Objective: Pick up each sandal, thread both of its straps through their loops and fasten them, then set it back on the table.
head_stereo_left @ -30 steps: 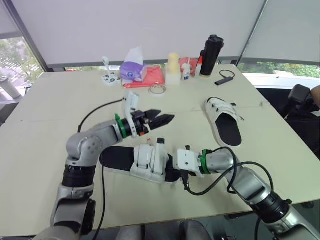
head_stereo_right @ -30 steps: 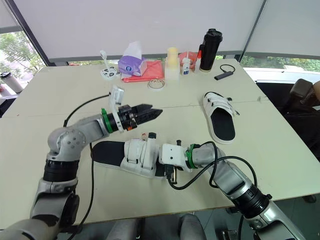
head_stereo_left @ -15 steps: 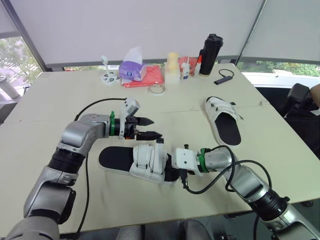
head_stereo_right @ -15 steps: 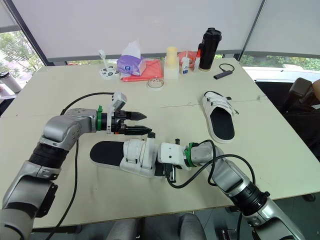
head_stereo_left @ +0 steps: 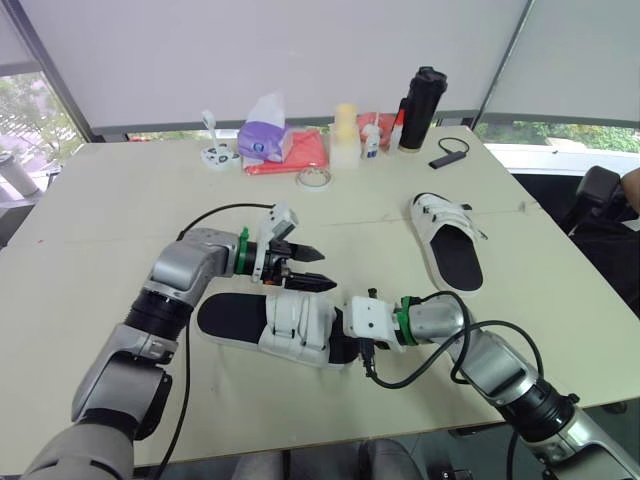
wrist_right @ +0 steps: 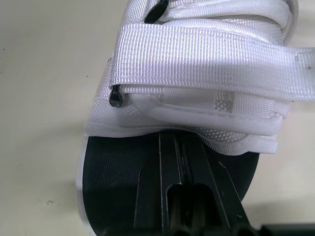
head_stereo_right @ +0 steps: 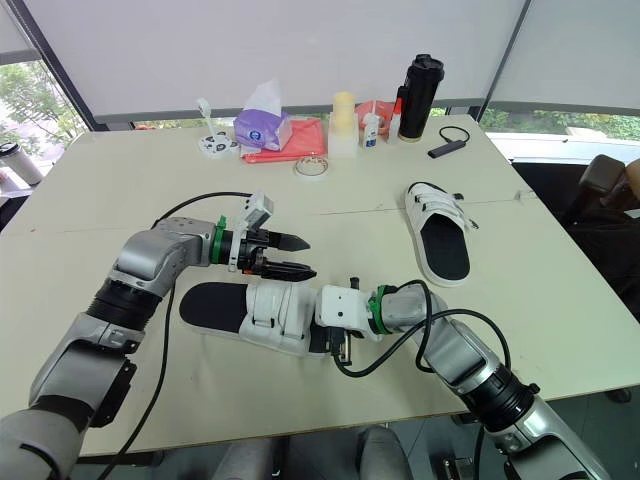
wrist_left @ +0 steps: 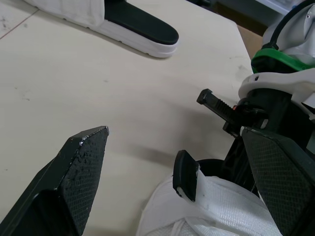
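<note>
Left gripper (head_stereo_left: 325, 271), spread wide, is brought lower than before beside the sandal (head_stereo_left: 296, 326), laid crosswise on the table (head_stereo_left: 120, 230), heel leftward; from its wrist a strap end (wrist_left: 186, 175) is framed between fingers (wrist_left: 78, 172); right gripper (wrist_right: 175, 143) lies closed upon the insole (wrist_right: 113, 196).

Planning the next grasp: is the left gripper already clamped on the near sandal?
No, the left wrist view shows the left gripper with fingers spread wide apart, bare table between their tips.

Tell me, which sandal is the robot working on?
The near sandal, closest to the robot: the right end effector pokes in under its straps and the open left end effector hovers just above it. The far sandal lies alone.
</note>
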